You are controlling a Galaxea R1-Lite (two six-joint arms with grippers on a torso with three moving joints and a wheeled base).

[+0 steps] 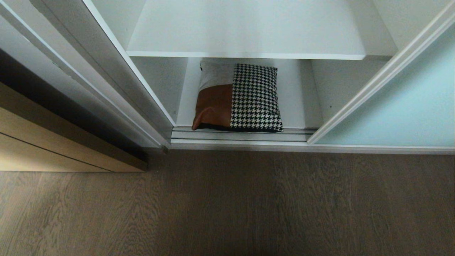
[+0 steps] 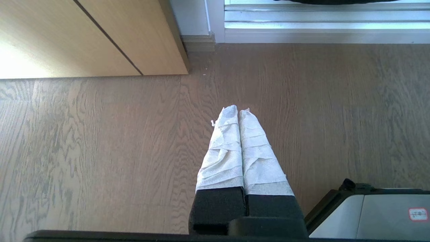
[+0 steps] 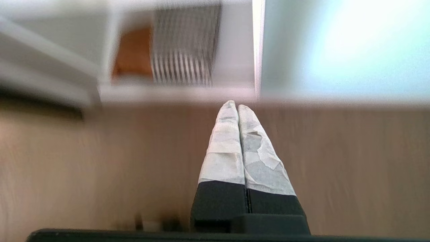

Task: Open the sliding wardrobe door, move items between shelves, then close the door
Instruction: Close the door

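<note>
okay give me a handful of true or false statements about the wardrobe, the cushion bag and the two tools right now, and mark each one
1. The sliding wardrobe door is slid aside, leaving the shelves exposed. True.
2. The cushion bag lies on the upper shelf. False: it lies on the bottom level, beneath that shelf.
3. The left tool is shut and holds nothing. True.
4. The right tool grips the bag. False: it is shut and empty, above the floor outside the wardrobe.
5. Both tools show in the head view. False: neither does.

No readable text. My grey base housing (image 2: 386, 215) carries a small red-and-white sticker (image 2: 418, 214); its marks are too small to read.
</note>
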